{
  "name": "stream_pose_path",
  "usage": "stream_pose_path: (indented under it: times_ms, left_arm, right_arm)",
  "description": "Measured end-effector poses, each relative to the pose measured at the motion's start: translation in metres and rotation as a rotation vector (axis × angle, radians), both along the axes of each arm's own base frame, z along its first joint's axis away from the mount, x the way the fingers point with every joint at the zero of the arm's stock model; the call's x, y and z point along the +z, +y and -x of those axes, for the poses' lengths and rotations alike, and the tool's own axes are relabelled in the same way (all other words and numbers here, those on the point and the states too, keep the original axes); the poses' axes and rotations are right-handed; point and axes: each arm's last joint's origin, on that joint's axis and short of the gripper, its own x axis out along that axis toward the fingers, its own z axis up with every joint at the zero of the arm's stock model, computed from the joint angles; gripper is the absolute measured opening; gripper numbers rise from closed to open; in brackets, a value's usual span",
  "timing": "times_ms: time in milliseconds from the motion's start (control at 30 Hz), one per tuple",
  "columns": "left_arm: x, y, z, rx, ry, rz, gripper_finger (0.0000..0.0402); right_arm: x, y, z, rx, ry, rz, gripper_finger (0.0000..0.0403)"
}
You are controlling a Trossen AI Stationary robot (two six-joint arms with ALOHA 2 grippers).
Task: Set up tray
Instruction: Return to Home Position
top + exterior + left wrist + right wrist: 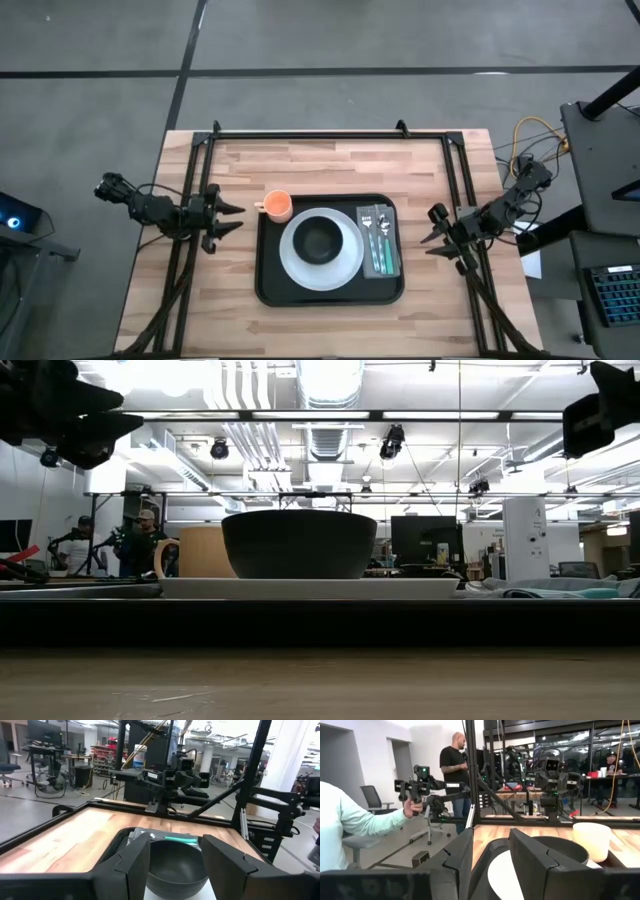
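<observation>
While both hang released, partly open, the left hand (228, 218) sits left of centre in the high view, the right hand (436, 228) right of centre. Between them, mid-frame on the desk (330, 165), lies the tray (266, 285): black, rectangular, round-cornered, with a raised rim, holding an orange cup (277, 205), white plate (296, 266), dark bowl (320, 240) and grey napkin (392, 268) with cutlery (378, 240).
</observation>
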Motion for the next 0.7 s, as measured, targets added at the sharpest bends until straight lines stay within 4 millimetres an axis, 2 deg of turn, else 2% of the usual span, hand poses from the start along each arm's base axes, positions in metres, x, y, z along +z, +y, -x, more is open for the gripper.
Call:
stream_pose_path:
  times_ms: [200, 367, 500, 700]
  left_arm:
    - [-0.001, -0.001, 0.0, -0.033, 0.005, 0.008, 0.0159]
    - [0.002, -0.009, 0.001, -0.298, -0.021, -0.011, 0.0159]
    - [0.009, -0.015, 0.004, -0.526, -0.119, -0.042, 0.0159]
    - [-0.002, -0.018, 0.001, -0.59, -0.188, -0.062, 0.0159]
  right_arm:
    - [0.0, 0.0, 0.0, -0.003, -0.006, 0.012, 0.0109]
    - [0.0, 0.0, 0.0, -0.002, -0.005, 0.009, 0.0104]
    - [0.0, 0.0, 0.0, -0.003, -0.008, 0.011, 0.0106]
    - [0.001, 0.0, 0.0, -0.005, -0.018, 0.013, 0.0108]
